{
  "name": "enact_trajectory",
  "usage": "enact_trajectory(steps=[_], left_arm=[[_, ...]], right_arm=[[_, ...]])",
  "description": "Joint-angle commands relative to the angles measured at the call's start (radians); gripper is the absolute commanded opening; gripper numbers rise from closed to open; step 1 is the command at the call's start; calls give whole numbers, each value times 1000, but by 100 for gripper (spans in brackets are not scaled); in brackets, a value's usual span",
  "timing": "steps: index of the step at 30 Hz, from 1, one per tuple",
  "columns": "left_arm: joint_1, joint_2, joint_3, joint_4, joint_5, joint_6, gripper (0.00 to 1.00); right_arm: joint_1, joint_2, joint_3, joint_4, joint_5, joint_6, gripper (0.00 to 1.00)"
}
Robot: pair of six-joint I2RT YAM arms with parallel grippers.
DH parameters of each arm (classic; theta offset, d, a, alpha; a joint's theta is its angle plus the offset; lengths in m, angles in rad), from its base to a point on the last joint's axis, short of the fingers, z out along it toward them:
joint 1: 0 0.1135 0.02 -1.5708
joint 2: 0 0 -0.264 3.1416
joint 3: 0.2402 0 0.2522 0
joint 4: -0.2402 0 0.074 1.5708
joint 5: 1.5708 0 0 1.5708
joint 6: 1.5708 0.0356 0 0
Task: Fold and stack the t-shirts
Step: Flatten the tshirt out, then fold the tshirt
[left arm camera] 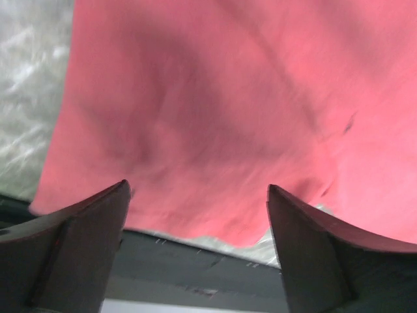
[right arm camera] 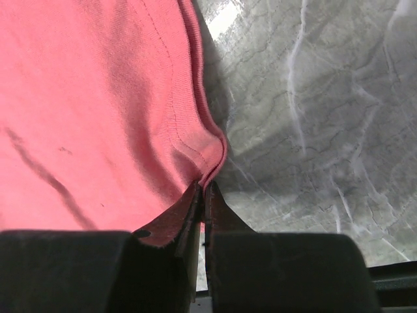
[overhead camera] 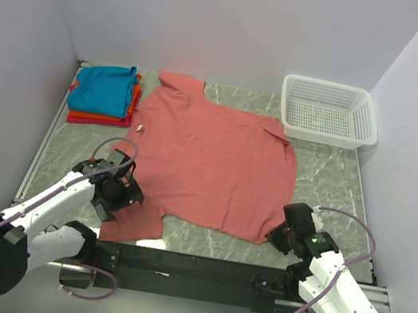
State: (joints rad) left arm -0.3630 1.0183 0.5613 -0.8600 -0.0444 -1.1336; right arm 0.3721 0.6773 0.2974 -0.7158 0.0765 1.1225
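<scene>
At the worktop's (overhead camera: pixel 332 186) near right corner: right gripper (right arm camera: pixel 202 188) pressed together on the hem corner of the salmon-pink t-shirt (overhead camera: pixel 209 156); cloth rises in a small peak at the tips; how much fabric sits between them is hidden by the fingers. Right arm low, slanting in from the near right, wrist close to the surface.

Near left: left gripper (left arm camera: pixel 199 192) spread wide over the shirt's near-left sleeve, nothing between its fingers; whether the tips touch cloth cannot be told; arm bent at the elbow, reaching in from the near left corner.

Overhead view only: shirt spread flat across the middle of the worktop; folded stack in the far left corner, teal-blue t-shirt (overhead camera: pixel 104 88) on top, orange t-shirt (overhead camera: pixel 133 99) and red t-shirt (overhead camera: pixel 93 122) showing only as edges beneath; white mesh basket (overhead camera: pixel 328 113) in the far right corner.

Wrist views give only pink cloth, grey marbled surface and the dark near rail (left arm camera: pixel 195 261); the stitched hem is legible in the right wrist view alone.
</scene>
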Motion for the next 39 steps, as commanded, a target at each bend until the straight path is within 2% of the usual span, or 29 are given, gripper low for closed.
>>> enact_trajectory(steps=[1,5,9,12,15,19,20,21,23,24,27,34,39], left_arm=[[-57,-21,35,-100,-6,-72,90],[-158,-32,16,-162,6,-121,85],[-241,17,-31,-139,61,-153,81],[-254,54,-40,-117,49,-166,77],[-255,72,-54,-93,48,-181,64],[-257,107,-70,-60,48,-186,59],[-257,115,-69,-53,48,-183,55],[-257,123,-69,-51,20,-181,46],[-257,137,-70,-45,14,-180,38],[-257,140,-64,-45,8,-180,24],[-255,152,-38,-65,-17,-176,1],[-257,154,67,-143,-113,-163,1],[-257,143,144,-156,-132,-129,1]], right_arm=[[-5,-1,32,33,12,-23,6],[-6,10,34,36,14,-44,6],[-6,15,26,45,8,-56,6],[-6,7,19,52,3,-61,6],[-6,-8,17,41,8,-61,6],[-6,-36,9,38,13,-52,7],[-6,-39,8,35,11,-50,7],[-6,-44,6,33,11,-46,7],[-6,-50,0,29,9,-43,7],[-6,-54,-1,27,9,-40,7],[-6,-62,-4,26,6,-35,7],[-6,-67,6,19,0,-41,5],[-4,-77,32,4,8,-59,4]])
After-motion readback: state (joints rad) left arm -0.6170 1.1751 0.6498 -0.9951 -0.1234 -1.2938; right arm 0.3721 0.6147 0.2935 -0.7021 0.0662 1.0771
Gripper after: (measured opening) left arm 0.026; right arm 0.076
